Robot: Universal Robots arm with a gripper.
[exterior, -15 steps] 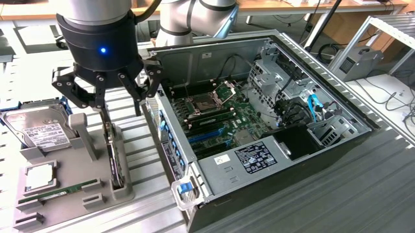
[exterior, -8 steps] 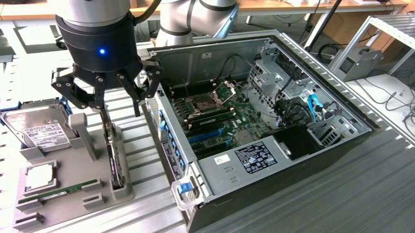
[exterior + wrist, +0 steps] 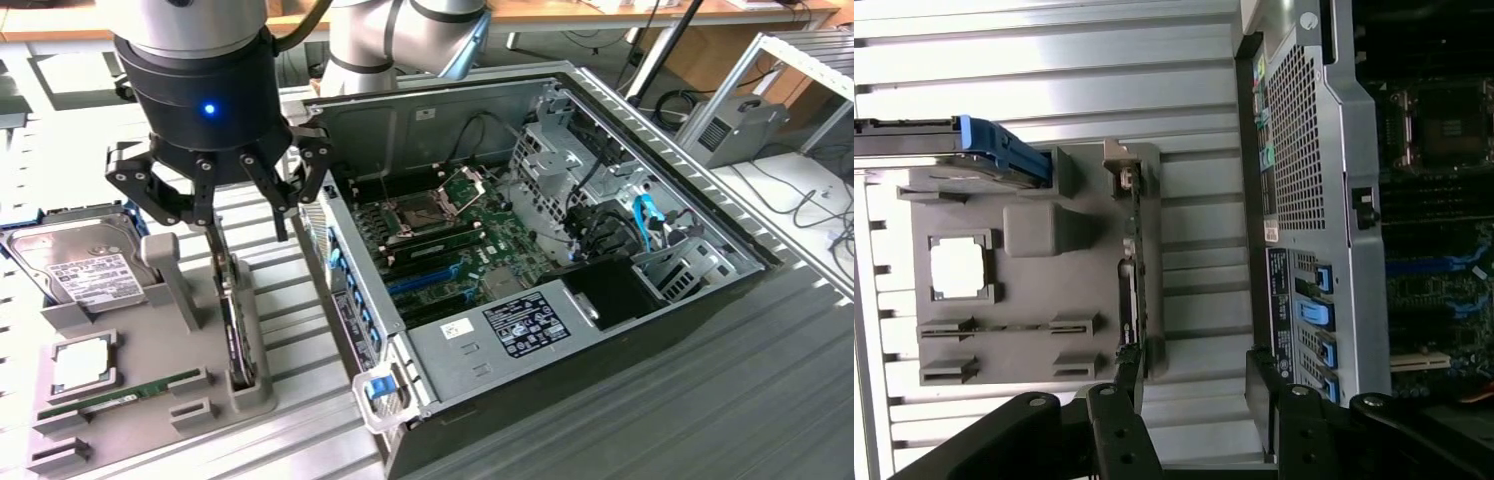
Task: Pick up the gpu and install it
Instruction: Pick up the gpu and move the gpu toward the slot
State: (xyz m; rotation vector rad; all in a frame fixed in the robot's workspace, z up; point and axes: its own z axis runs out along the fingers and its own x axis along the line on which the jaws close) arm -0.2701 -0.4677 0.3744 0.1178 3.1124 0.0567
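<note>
The gpu (image 3: 235, 318) stands on its edge in a slot of the grey holder (image 3: 134, 425), at the exterior view's left. In the wrist view the gpu (image 3: 1131, 275) appears edge-on as a thin dark strip with its silver bracket at one end. My gripper (image 3: 244, 212) hangs open just above the card's far end with nothing between its fingers. In the wrist view one finger (image 3: 1122, 388) sits at the card's end and the other finger (image 3: 1262, 380) is off to the side toward the case, the gripper (image 3: 1194, 385) spanning the gap. The open computer case (image 3: 441, 345) lies beside the holder, its motherboard (image 3: 461, 250) exposed.
On the holder also rest a silver hard drive (image 3: 80, 268) in a blue frame, a CPU chip (image 3: 83, 362) and a green RAM stick (image 3: 120, 393). The case's side wall (image 3: 350, 290) rises right next to the gpu slot. Cables and drive cages (image 3: 627, 225) crowd the case's far side.
</note>
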